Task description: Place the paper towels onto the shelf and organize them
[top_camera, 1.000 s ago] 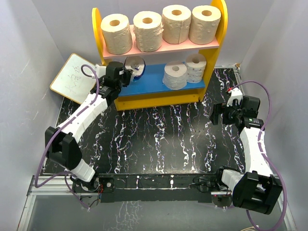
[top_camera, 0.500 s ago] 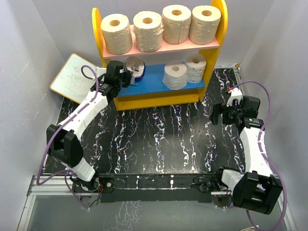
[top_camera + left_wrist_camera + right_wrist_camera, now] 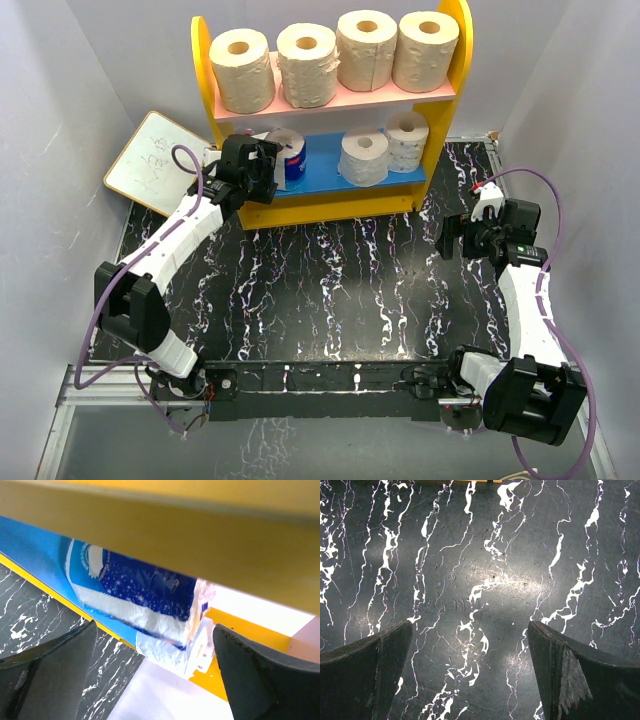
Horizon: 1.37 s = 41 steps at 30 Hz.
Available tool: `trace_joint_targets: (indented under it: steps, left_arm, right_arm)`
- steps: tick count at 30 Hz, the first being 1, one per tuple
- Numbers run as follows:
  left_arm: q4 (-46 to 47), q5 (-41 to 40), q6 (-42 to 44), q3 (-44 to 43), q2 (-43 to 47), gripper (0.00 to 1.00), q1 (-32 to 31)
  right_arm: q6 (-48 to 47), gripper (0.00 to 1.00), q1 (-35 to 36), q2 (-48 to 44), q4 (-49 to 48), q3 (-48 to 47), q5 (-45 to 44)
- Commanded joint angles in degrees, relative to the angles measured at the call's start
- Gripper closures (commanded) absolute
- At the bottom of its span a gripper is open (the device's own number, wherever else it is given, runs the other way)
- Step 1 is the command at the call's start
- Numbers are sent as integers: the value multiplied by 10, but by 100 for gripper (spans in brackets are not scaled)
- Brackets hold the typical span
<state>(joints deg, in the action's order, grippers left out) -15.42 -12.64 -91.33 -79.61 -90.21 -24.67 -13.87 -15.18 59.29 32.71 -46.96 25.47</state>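
Left gripper [image 3: 154,628] spread; blue-wrapped roll [image 3: 287,157] upright on the shelf's [image 3: 205,80] blue board [image 3: 325,175], just ahead. Right gripper [image 3: 470,625] spread above worktop [image 3: 485,555].

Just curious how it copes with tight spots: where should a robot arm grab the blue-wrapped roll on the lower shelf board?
Its curved side wall, around mid-height, coming in level from the open front of the shelf. The blue-wrapped roll stands upright, and the pink board close overhead blocks any approach from above.
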Motion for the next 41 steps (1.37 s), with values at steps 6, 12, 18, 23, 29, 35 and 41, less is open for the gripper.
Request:
trace_joint_targets:
  steps: [6,12,18,23,29,35,41]
  left_arm:
    - [18,54,46,-40,32,1,-33]
    - [17,76,89,-58,47,1,-44]
    - [25,53,178,-48,95,1,-76]
    - [16,25,251,-60,110,1,-102]
    - [84,31,451,-8,153,1,-135]
    - [171,80,663,143,269,1,-142]
    - [51,57,817,197,384,1,-142]
  right_arm:
    - [-9,2,-4,-11,-28,0,9]
    - [8,2,-4,-14,-35,-1,5]
    - [77,2,-4,-17,-72,-1,-71]
    - [82,2,-4,-15,-72,2,-71]
    - [104,2,-4,-32,-84,5,-87]
    - [105,2,-4,-35,-89,9,-101]
    - [96,2,-5,-53,-93,14,-95]
